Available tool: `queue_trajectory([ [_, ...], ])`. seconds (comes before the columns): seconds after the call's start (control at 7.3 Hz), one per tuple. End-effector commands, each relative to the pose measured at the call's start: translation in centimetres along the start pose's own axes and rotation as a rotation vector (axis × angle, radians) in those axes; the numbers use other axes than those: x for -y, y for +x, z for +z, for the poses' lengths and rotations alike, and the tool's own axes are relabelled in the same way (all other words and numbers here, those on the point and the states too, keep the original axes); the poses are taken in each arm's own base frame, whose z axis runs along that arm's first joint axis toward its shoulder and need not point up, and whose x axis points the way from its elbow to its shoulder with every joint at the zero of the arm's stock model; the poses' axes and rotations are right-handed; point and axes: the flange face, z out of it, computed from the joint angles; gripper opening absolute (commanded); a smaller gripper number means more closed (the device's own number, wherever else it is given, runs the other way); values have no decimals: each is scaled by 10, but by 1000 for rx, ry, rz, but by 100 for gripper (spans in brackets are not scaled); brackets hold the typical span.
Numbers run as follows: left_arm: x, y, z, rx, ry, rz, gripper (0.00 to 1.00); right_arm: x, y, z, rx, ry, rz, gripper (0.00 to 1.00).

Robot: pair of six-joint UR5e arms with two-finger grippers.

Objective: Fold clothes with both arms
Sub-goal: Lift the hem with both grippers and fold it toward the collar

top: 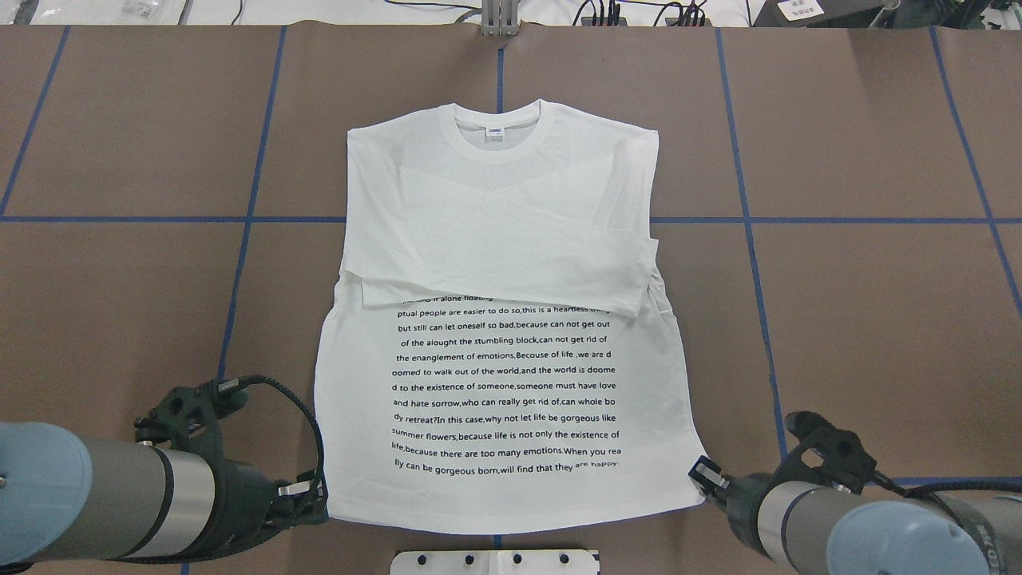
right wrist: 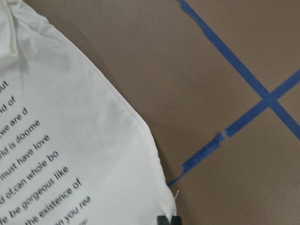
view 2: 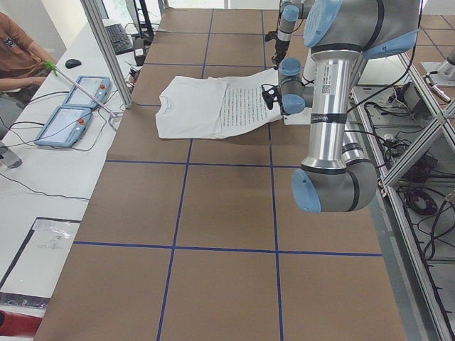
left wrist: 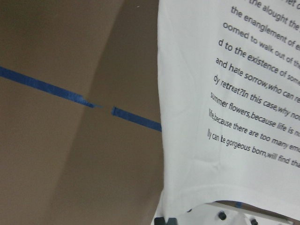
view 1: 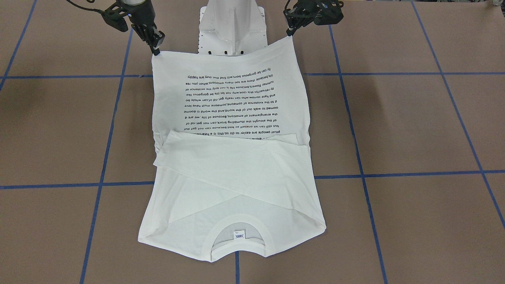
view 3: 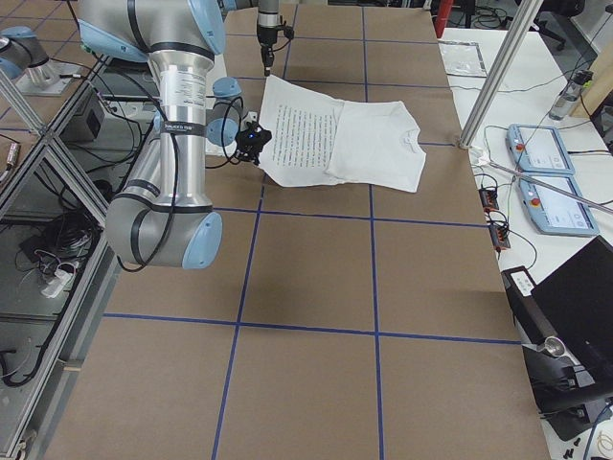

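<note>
Reaching in from either side, the left arm (top: 120, 495) and right arm (top: 838, 527) slope steeply down over the near edge of the table (top: 862, 319). Their forearms point down toward the table, and each wrist is turned to the shirt (top: 495, 487).

The left gripper (top: 318, 497) has its fingertips closed tight on the left corner of the hem (top: 511, 523). The right gripper (top: 704, 473) pinches the right corner the same way; in the right wrist view a small pucker of cloth meets its black tips.

Between the two grippers the hem is stretched and held up off the table, and its edge stops just short of the white base (view 1: 232, 27).

The rest of the shirt lies flat in the middle of the table with its text (top: 503, 387) facing up. The collar (top: 495, 152) is on the side far from the robot. Both sleeves (top: 511, 263) are folded across the chest and overlap, and the lower one covers the top lines of text.
</note>
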Motion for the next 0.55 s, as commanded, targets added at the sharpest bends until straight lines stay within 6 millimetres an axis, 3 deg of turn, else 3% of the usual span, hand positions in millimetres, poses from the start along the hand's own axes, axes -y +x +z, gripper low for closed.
queue_trajectory([
  [0.0, 71, 53, -17, -75, 154, 112, 0, 50, -62, -15, 111, 76, -52, 0],
  [0.14, 112, 78, 0, -57, 218, 124, 0, 79, -97, -5, 113, 102, -72, 0],
  [0.27, 158, 87, 9, -22, 284, 162, 0, 118, -134, 5, 96, 99, -55, 0],
  [0.41, 201, 83, 14, 10, 336, 184, 0, 151, -167, 21, 83, 134, -70, 0],
])
